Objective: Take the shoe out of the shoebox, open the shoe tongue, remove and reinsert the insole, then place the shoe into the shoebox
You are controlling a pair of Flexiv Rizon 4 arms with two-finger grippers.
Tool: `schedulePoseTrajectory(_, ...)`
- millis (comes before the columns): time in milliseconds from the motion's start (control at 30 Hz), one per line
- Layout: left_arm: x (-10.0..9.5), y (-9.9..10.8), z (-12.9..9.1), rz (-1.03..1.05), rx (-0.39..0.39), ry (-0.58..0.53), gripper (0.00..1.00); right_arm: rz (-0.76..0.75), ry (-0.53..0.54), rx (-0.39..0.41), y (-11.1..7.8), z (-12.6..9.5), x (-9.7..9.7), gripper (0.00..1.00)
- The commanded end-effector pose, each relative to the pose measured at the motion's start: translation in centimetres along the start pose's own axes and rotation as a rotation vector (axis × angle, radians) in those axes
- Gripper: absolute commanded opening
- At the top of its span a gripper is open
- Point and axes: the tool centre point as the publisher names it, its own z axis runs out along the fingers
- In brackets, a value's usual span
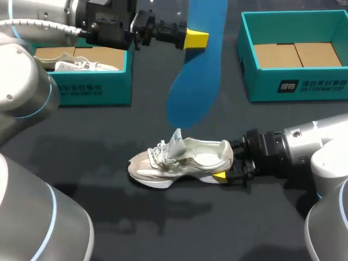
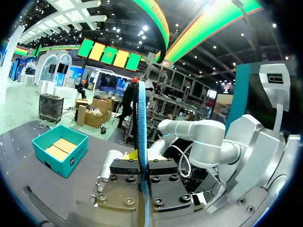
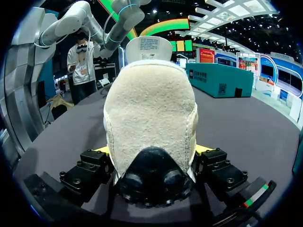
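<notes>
left hand (image 2: pixel 142 176) clamped on blue insole (image 2: pixel 141 118), edge-on, upright | teal shoebox (image 2: pixel 60 151) ahead, well apart

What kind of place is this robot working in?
Probably a robot shoe-packing station, perhaps a demo: a dark table carries a left shoebox and a right shoebox, both teal; the right hand grips a pale shoe, and the left hand holds up its blue insole.

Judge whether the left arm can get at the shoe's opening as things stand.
Probably yes: the shoe sits upright, tongue raised, nothing over its opening; the right gripper clamps only the heel, and the left gripper holds the insole above.
</notes>
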Motion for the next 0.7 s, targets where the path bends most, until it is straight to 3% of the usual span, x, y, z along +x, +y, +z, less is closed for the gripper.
schedulePoseTrajectory(33, 0.6, 0.2, -1.4, 0.000, -0.003, -0.007, 0.00, 0.000, 0.000, 0.003, -0.1, 0.2, 0.1, 0.00)
schedulePoseTrajectory(167, 0.6, 0.2, -1.4, 0.000, -0.003, -0.007, 0.00, 0.000, 0.000, 0.003, -0.1, 0.2, 0.1, 0.00)
schedulePoseTrajectory(400, 3.3, -1.4, -3.5, -0.023, 0.126, -0.039, 0.00, 0.000, 0.000, 0.003, -0.1, 0.2, 0.1, 0.00)
schedulePoseTrajectory(567, 5.5, -2.9, -5.3, -0.023, 0.155, -0.031, 0.00, 0.000, 0.000, 0.003, -0.1, 0.2, 0.1, 0.00)
schedulePoseTrajectory(700, 5.8, -2.8, -6.1, -0.024, 0.159, -0.035, 0.00, 0.000, 0.000, 0.003, -0.1, 0.2, 0.1, 0.00)
